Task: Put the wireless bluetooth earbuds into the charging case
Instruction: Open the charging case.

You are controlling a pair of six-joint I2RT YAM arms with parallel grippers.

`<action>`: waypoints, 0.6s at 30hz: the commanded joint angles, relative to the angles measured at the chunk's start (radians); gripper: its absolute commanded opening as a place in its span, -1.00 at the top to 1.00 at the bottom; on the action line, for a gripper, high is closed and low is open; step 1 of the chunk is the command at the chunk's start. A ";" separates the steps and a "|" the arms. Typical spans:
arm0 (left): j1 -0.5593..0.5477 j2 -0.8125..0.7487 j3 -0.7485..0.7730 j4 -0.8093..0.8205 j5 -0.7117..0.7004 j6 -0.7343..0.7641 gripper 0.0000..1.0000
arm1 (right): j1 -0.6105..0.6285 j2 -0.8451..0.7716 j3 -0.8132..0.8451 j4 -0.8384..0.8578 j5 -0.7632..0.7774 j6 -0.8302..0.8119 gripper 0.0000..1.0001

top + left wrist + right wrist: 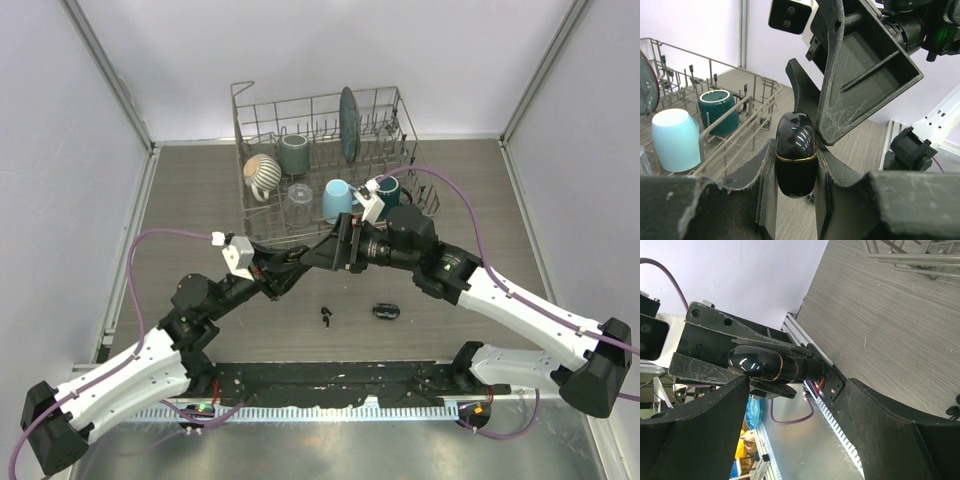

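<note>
The left gripper (795, 172) is pinching the charging case (796, 145) by its lower half and holding it upright in the air above the table (200, 200), with the gold seam showing just above the finger pads. The lid is looking shut to me. The right gripper (340, 247) is standing with its jaws spread wide, one finger lying close against the top of the case and the other off to the side. The earbuds (327, 318) are lying on the table below the two arms, well apart from the held case, with a second case (386, 312) sitting near them.

What is worrying me is the grip. The case is glossy and rounded and only its lower part is being squeezed, so a push from that right finger at the lid could be twisting it in the pads or popping it out altogether. If the right jaws are closing off-centre, they may be clamping the whole shell rather than lifting the lid. The two grippers are working nose to nose, so a small misjudgement is risking finger hitting finger. The dish rack (722, 131) is sitting close behind as well — a dropped case could be bouncing toward it, or landing on the tiny earbuds and scattering them
</note>
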 commanded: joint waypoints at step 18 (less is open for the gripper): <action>-0.002 -0.080 0.058 -0.017 0.179 0.069 0.99 | -0.149 0.021 -0.144 0.548 -0.245 0.383 -0.68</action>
